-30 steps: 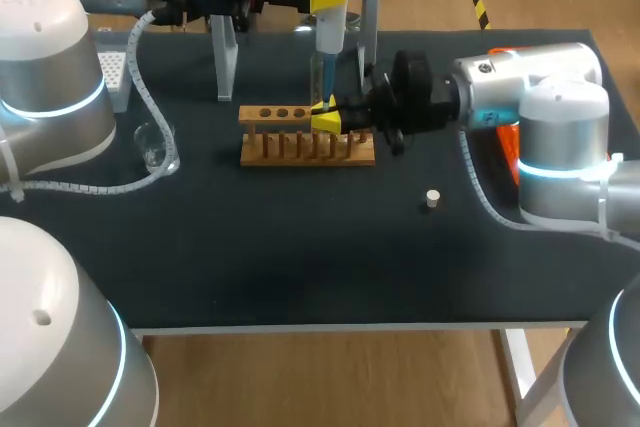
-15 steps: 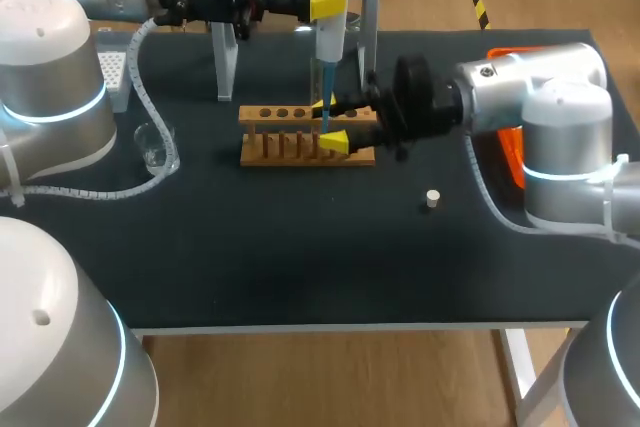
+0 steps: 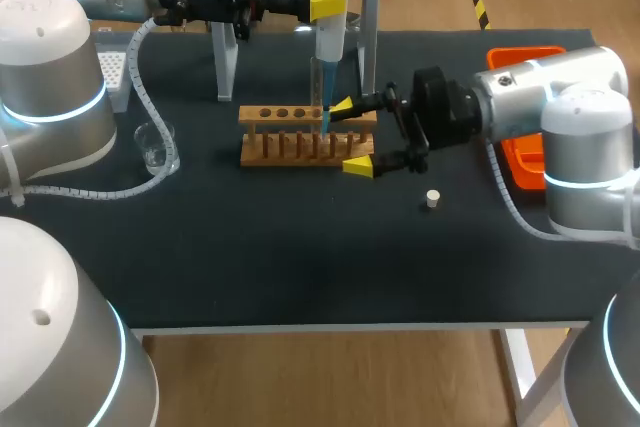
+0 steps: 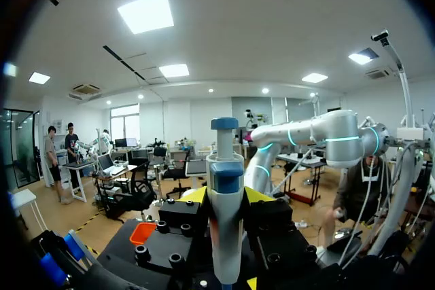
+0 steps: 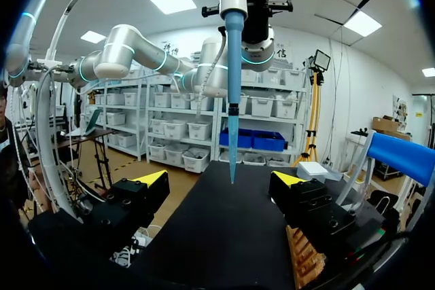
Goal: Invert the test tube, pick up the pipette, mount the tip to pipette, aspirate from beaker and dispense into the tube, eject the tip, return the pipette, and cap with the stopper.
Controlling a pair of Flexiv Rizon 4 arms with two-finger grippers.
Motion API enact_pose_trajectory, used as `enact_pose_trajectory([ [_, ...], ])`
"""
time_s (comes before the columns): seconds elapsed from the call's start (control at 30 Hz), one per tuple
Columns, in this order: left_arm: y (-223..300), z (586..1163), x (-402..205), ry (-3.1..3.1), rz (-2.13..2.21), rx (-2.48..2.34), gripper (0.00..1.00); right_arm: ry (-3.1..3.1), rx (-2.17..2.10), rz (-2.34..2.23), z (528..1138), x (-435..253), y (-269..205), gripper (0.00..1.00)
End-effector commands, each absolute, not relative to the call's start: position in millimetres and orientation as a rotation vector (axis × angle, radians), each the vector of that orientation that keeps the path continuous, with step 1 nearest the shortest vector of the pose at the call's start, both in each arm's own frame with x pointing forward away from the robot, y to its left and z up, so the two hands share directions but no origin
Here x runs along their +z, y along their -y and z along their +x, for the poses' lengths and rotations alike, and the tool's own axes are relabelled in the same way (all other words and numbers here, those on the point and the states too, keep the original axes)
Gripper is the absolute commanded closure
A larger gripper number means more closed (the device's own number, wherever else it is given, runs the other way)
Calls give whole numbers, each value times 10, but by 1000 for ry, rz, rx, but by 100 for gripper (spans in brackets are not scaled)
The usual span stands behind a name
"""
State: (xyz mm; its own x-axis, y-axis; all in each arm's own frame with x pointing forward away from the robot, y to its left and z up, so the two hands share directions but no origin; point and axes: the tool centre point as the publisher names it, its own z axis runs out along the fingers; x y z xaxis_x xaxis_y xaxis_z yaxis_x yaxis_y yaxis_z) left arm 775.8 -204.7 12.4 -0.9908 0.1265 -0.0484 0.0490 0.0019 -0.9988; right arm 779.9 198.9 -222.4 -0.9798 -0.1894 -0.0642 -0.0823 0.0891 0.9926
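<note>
My left gripper [image 3: 322,4] is shut on the white and blue pipette [image 3: 329,27] at the back of the table. The pipette's blue tip [image 3: 324,112] points down at the right end of the wooden rack [image 3: 300,145]. I cannot make out the clear test tube there. In the left wrist view the pipette [image 4: 225,215] stands upright between my left gripper's [image 4: 227,198] fingers. My right gripper [image 3: 350,135] is open just right of the rack with nothing between its fingers. In the right wrist view the blue tip [image 5: 231,100] hangs ahead of my right gripper [image 5: 221,180], and the rack [image 5: 306,256] lies beside one finger.
A small glass beaker [image 3: 152,144] stands at the left. The white stopper [image 3: 432,198] lies right of the middle. An orange bin [image 3: 520,152] sits under my right arm, a tip box [image 3: 115,72] at the far left, and a blue stand [image 3: 226,47] behind the rack.
My right gripper has opened wide and drawn back to the right, away from the rack. My left gripper and the pipette have barely shifted.
</note>
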Motion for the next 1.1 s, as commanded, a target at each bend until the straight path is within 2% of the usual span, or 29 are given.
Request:
enact_pose_trajectory([
  [0.03, 2033, 7766, 126, 2182, -197, 2171, 100, 2279, -2040, 273, 7741, -2221, -1819, 0],
  [0.83, 2033, 7766, 126, 2182, -197, 2171, 100, 2279, -2040, 273, 7741, -2221, -1819, 0],
  [1.1, 1324, 7839, -73, 2279, -144, 2202, 100, 2279, -2040, 273, 7741, -2221, -1819, 0],
])
